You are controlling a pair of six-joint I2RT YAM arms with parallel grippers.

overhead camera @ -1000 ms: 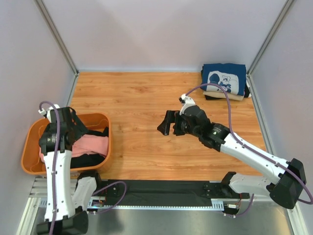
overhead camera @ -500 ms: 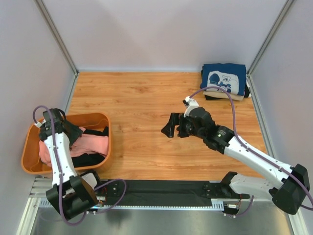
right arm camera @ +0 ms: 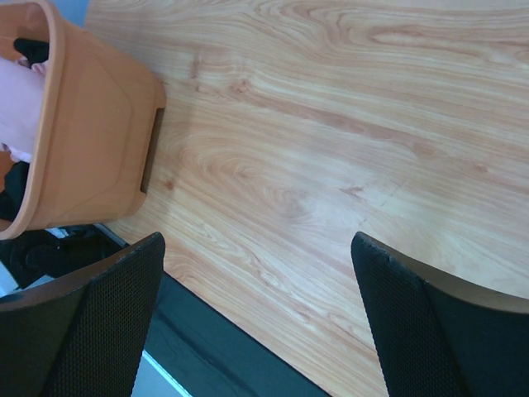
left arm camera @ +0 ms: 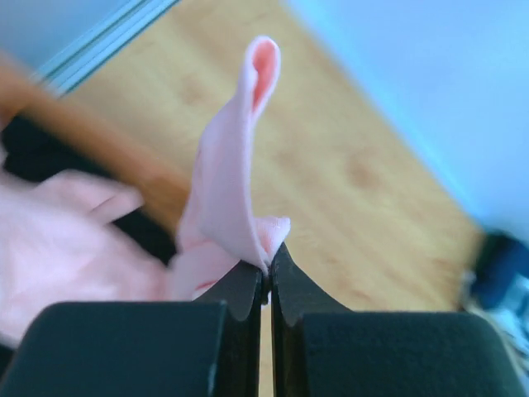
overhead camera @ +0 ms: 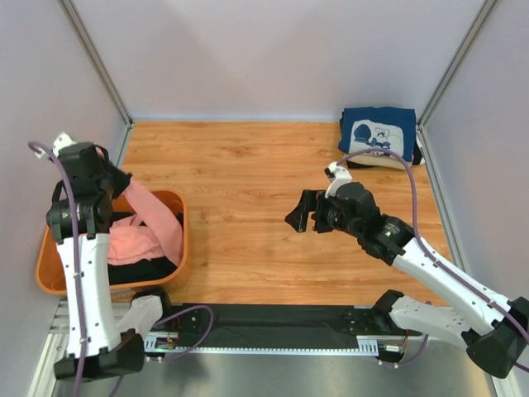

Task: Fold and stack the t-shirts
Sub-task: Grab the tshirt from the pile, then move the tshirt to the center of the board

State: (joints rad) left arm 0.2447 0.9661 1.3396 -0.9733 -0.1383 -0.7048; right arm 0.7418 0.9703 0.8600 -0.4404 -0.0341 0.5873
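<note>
T-shirt, pink, pinched in left tool (wrist view only); right tool agape.

High overhead and low right-wrist views share the tub.

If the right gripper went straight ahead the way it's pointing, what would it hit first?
Probably the bare wooden table: the right gripper seems angled down at it. The orange tub sits farther on, off to the side.
</note>
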